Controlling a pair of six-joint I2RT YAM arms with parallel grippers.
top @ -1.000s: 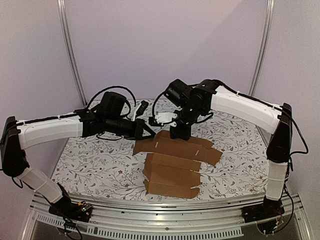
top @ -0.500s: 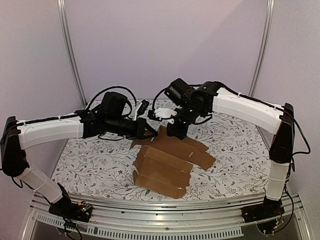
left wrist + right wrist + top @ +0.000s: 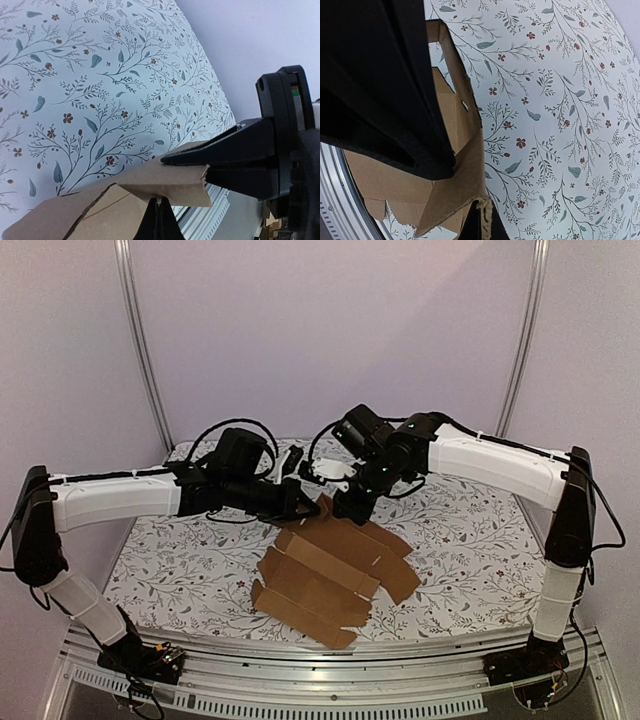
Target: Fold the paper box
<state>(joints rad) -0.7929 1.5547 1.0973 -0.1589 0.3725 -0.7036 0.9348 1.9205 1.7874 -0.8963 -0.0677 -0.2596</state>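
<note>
The paper box [image 3: 322,572] is a flat brown die-cut sheet with creases and flaps, lying askew mid-table with its far edge raised. My left gripper [image 3: 307,508] and right gripper [image 3: 345,510] meet at that far edge, close together, each shut on the cardboard. In the left wrist view my left gripper [image 3: 160,212] pinches the edge of a folded-over flap of the paper box [image 3: 150,182], and the right gripper's fingers [image 3: 225,150] lie on top of it. In the right wrist view my right gripper [image 3: 483,220] clamps a frayed corner of the paper box [image 3: 470,170]; the left gripper [image 3: 380,90] fills the upper left.
A floral cloth covers the table [image 3: 180,570]. A white round piece [image 3: 330,471] and a small black part [image 3: 292,456] behind the grippers belong to my arms. A metal rail [image 3: 300,655] runs along the near edge.
Both grippers have barely moved, still holding the far edge. The sheet has swung round, its near end sliding left towards the front.
</note>
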